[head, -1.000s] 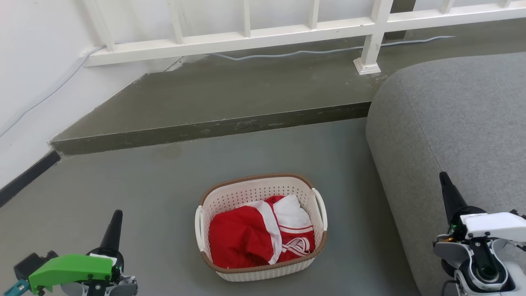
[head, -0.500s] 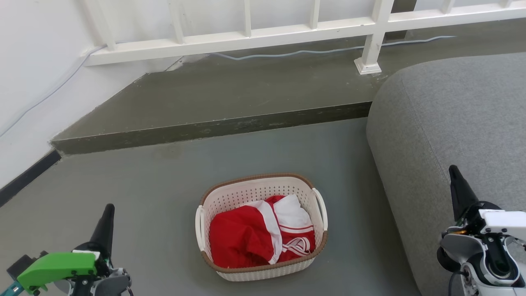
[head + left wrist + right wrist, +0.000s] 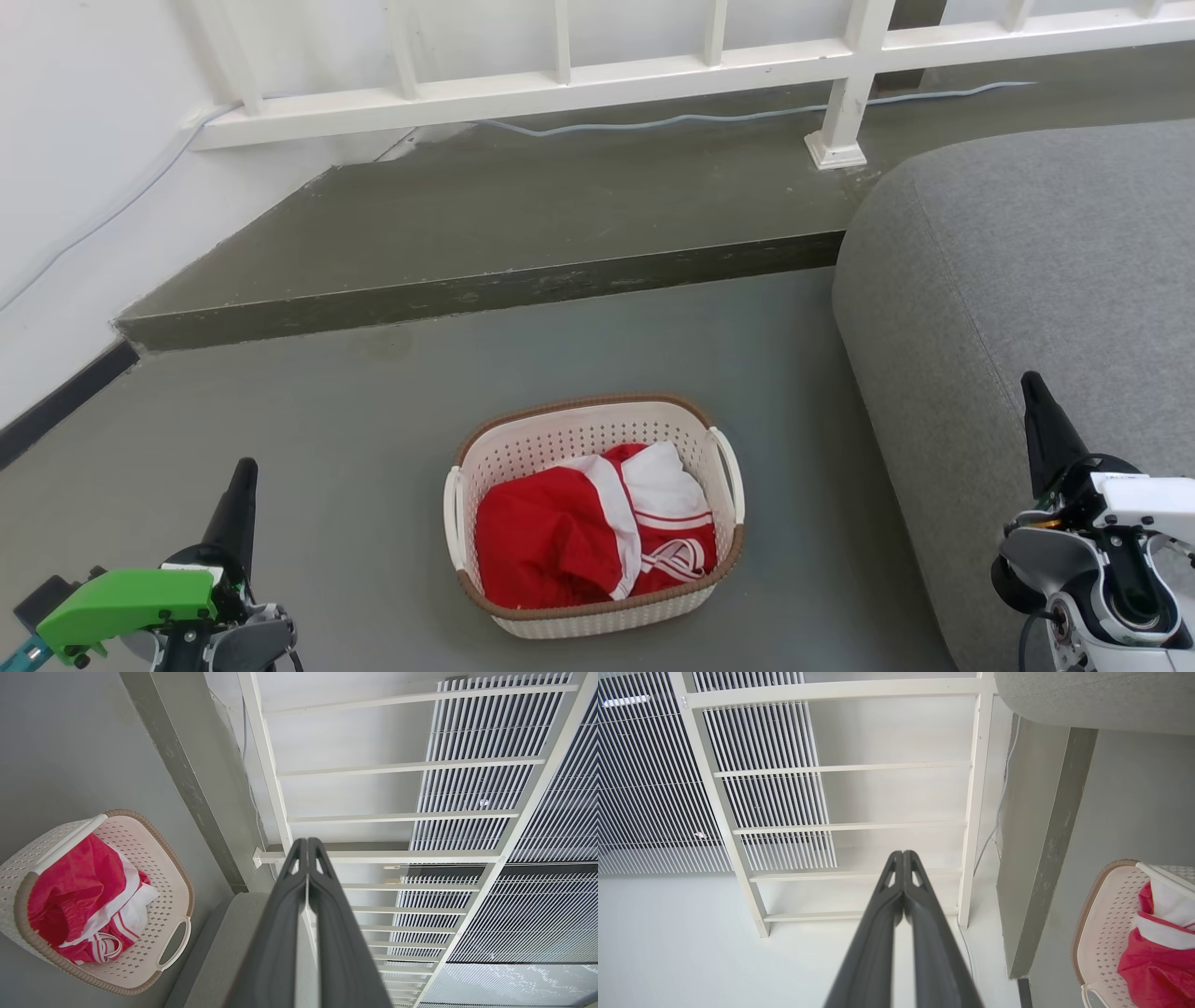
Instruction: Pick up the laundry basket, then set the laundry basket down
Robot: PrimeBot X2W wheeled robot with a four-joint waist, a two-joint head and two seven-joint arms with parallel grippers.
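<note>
Bright, even daylight; soft shadows; sharp focus; wide-angle wrist-view distortion.

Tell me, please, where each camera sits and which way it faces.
Head view: on the robot's head, looking forward and down at the laundry basket; the left gripper and right gripper show at the lower corners.
Left wrist view: on the left wrist, looking along its shut fingers towards the white railing; laundry basket at lower left.
Right wrist view: on the right wrist, looking along its shut fingers towards the same railing; laundry basket at lower right.
Shared: all three show the laundry basket holding a red and white garment.
</note>
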